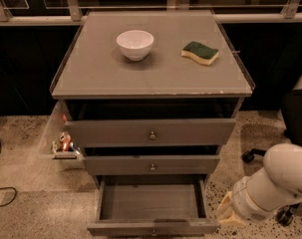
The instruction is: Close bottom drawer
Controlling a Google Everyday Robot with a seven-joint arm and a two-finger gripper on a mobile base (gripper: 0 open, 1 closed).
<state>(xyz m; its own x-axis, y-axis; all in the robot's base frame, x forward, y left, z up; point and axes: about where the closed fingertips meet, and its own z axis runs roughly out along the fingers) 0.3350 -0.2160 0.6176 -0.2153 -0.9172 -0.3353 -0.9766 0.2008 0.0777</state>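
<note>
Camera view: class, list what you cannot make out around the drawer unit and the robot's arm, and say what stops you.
1. Bottom drawer, camera view: open; its front face is just inside the lower edge.
2. Gripper, camera view: low, right of that drawer; its fingers in plain view at the end of the white arm.
3. Small items left of the unit, camera view: too small to name.

A grey cabinet top (155, 78) carries a white bowl (135, 44) toward its far left and a green-and-yellow sponge (200, 52) toward its far right, the two well apart. Below, over the speckled floor (26, 203), the robot's gripper (224, 212) hangs low at near right, just beside the open bottom drawer (151, 227).
</note>
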